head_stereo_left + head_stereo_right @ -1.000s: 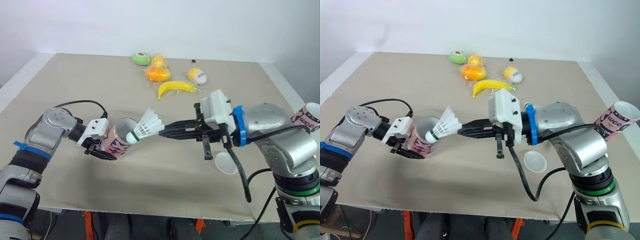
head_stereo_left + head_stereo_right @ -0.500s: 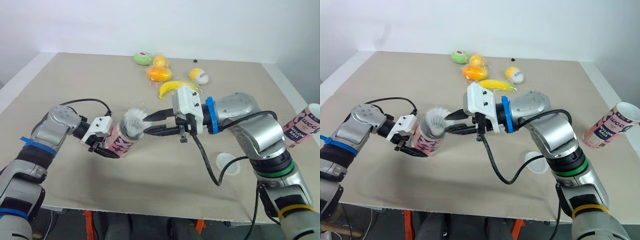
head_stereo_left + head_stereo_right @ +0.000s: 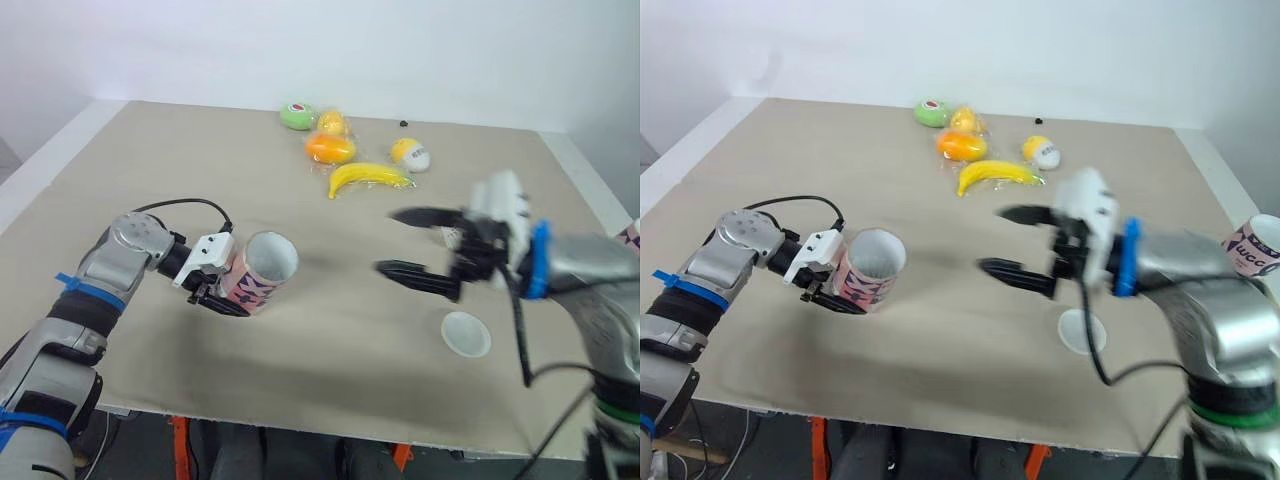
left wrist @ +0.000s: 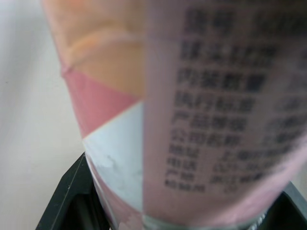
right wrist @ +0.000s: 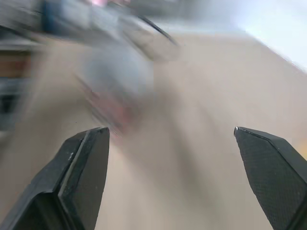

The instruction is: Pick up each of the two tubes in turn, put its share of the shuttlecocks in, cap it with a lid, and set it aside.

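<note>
Second tube [image 3: 1254,248] cut off at frame edge. Right hand [image 3: 387,240] motion-blurred. First tube [image 3: 262,272] interior: contents unreadable.

A beige table [image 3: 150,150] with an orange frame [image 3: 180,440] stands against a plain white wall [image 3: 300,50].

Far side of your beige worktop [image 3: 150,160]: you have a cluster of fruit-like pieces. A green round piece [image 3: 296,116] lies leftmost, with a yellow piece [image 3: 333,123] just beside it and an orange piece [image 3: 330,149] in front of that. A banana [image 3: 365,177] lies nearest you. A yellow-and-white piece [image 3: 409,154] lies right of the orange piece, with a small black speck [image 3: 403,124] behind it.
</note>
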You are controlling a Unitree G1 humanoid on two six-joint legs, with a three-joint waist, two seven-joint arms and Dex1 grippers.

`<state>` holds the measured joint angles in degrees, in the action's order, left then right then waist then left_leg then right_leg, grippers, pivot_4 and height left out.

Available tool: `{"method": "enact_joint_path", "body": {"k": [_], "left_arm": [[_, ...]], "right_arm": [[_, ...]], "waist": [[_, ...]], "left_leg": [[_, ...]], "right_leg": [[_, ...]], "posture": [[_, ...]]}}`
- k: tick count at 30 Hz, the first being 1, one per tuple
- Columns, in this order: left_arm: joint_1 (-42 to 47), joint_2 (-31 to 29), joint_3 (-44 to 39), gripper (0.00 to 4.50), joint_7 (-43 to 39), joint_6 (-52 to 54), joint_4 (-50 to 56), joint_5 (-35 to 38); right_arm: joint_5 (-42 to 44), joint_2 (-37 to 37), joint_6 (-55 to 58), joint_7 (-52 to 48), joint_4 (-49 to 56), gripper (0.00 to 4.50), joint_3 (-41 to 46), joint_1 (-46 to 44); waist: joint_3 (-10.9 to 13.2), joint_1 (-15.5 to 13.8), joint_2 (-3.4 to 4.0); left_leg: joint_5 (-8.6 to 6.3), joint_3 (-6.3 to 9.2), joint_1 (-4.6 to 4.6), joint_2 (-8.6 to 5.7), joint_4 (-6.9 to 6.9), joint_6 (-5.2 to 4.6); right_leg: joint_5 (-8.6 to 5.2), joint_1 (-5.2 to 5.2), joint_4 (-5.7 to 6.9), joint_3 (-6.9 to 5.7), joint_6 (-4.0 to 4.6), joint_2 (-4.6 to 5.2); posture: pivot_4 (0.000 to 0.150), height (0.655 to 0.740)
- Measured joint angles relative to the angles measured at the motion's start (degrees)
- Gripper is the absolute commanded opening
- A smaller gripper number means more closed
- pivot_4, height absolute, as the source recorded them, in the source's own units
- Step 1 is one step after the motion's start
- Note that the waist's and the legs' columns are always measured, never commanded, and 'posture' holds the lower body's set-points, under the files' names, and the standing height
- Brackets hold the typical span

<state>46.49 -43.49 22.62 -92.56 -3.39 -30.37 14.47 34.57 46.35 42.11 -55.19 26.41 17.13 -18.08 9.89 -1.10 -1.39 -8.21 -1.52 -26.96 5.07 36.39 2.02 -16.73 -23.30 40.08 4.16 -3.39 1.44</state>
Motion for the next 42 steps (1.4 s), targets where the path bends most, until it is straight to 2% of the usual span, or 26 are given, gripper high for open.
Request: {"method": "enact_joint_path", "body": {"k": [5, 10, 14, 18, 28, 41, 42], "left_arm": [[-0.16, 0.05, 0.16, 2.59, 0.0, -0.12, -0.12, -0.48], [0.06, 0.6, 0.19, 2.59, 0.08, -0.37, -0.72, -0.78], [0.24, 1.05, 0.19, 2.59, 0.06, -0.53, -1.16, -0.93], [0.42, 1.44, 0.19, 2.59, -0.02, -0.57, -1.52, -0.95], [0.58, 1.71, 0.19, 2.59, -0.02, -0.56, -1.7, -0.94], [0.49, 1.54, 0.16, 2.59, -0.03, -0.42, -1.06, -0.99], [0.41, 1.46, 0.15, 2.59, 0.0, -0.37, -0.85, -0.99]], "right_arm": [[-0.88, 2.06, -0.66, 2.27, -1.7, 4.45, 14.36, 11.44], [-2.4, 2.56, -2.16, 3.83, -6.81, 4.45, 19.34, 16.55], [-2.47, 2.53, -3.08, 4.63, -9.37, 4.45, 18.74, 17.05], [-4.68, 1.6, -5.19, 6.76, -14.51, 4.45, 14.51, 15.74], [-9.74, 1.26, -7.62, 11.38, -27.38, 4.45, 7.47, 8.82], [-10.59, 0.53, -9.07, 11.16, -35.28, 4.45, 2.9, 3.85], [-10.59, 0.52, -9.27, 10.93, -35.54, 4.22, 2.72, 3.65]], "waist": [[-0.15, 0.87, 0.43], [-0.15, 0.9, 0.43], [-0.15, 0.88, 0.43], [-0.15, 0.88, 0.42], [-0.14, 0.81, 0.47], [-0.14, 0.83, 0.49], [-0.14, 0.83, 0.49]], "left_leg": [[0.02, 0.01, 0.22, 0.03, -0.01, -0.01], [0.14, -0.05, 0.25, 0.05, 0.05, -0.14], [0.19, -0.07, 0.24, 0.03, 0.08, -0.17], [0.19, -0.07, 0.24, 0.01, 0.09, -0.17], [0.19, -0.07, 0.21, -0.02, 0.05, -0.17], [0.19, -0.07, 0.2, -0.02, 0.04, -0.17], [0.19, -0.07, 0.21, -0.02, 0.04, -0.17]], "right_leg": [[0.02, 0.07, 0.08, 0.04, -0.03, -0.11], [0.02, 0.06, 0.05, 0.13, -0.09, -0.11], [0.05, 0.08, 0.04, 0.17, -0.12, -0.08], [0.05, 0.09, 0.02, 0.18, -0.13, -0.08], [0.14, 0.06, 0.03, 0.19, -0.28, -0.09], [0.15, 0.05, 0.03, 0.19, -0.28, -0.09], [0.15, 0.05, 0.03, 0.19, -0.28, -0.1]], "posture": [[0.15, 0.6946], [0.15, 0.6946], [0.15, 0.6946], [0.15, 0.6946], [0.15, 0.6946], [0.15, 0.6946], [0.15, 0.6946]]}}
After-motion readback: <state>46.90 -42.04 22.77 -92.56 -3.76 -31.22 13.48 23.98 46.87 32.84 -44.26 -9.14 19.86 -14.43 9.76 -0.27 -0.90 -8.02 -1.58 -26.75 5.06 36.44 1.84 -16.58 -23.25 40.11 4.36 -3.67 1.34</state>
